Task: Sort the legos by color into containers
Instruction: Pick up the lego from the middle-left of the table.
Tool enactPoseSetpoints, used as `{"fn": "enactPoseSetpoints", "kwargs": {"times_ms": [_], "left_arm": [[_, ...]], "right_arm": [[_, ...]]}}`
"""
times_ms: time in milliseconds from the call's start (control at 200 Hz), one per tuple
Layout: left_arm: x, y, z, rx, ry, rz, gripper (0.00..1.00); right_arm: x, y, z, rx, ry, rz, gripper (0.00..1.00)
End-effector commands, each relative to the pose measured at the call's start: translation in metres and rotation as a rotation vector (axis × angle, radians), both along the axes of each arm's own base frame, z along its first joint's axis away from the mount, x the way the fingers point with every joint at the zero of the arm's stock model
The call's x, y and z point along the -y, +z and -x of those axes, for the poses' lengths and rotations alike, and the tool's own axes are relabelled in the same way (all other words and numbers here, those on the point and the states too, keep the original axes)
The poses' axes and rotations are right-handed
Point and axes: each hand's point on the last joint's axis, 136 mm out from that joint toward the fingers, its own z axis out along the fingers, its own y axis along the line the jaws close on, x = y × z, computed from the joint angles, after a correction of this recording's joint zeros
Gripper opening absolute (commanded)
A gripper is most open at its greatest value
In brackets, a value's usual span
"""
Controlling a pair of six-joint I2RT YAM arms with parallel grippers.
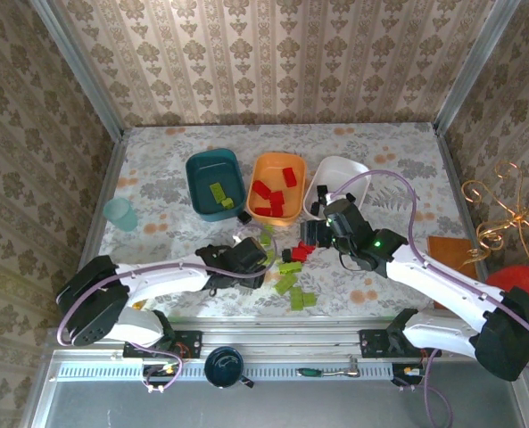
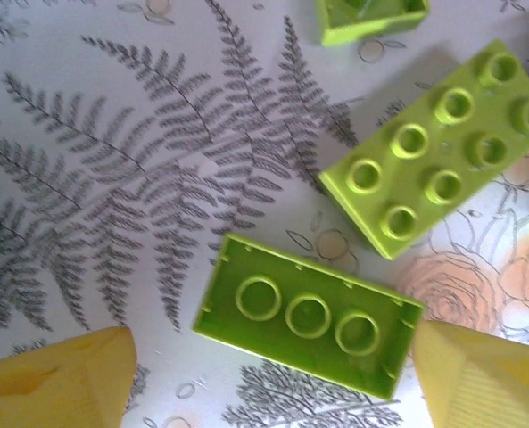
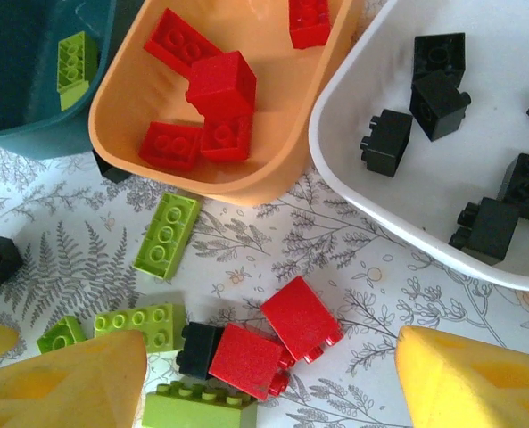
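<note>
Lime brick (image 2: 307,314) lies inside spread left pincer (image 2: 268,379)

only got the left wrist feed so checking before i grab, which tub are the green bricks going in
Observer: The dark teal tub, leftmost of the three in the top view, has a lime green brick lying in it.
Operator: ok and whats in the middle one
Observer: The orange tub holds red bricks and no other colour that I can see.
Operator: and the last tub
Observer: The white tub on the right holds black bricks.
</note>
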Motion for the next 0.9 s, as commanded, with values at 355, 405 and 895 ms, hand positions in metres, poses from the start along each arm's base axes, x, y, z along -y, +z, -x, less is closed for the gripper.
{"fn": "enactPoseSetpoints", "kwargs": {"times_ms": [355, 405, 895], "left_arm": [[0.009, -0.020, -0.014, -0.020, -0.081, -0.102, 0.87], [0.010, -0.022, -0.015, -0.022, -0.087, -0.111, 0.86], [0.033, -0.032, -0.022, -0.046, -0.108, -0.089, 0.41]], "right_arm": [[0.016, 0.006, 0.002, 0.036, -0.052, -0.008, 0.76], [0.018, 0.007, 0.002, 0.038, -0.056, -0.009, 0.76], [0.026, 0.007, 0.006, 0.041, -0.069, -0.008, 0.76]]}}
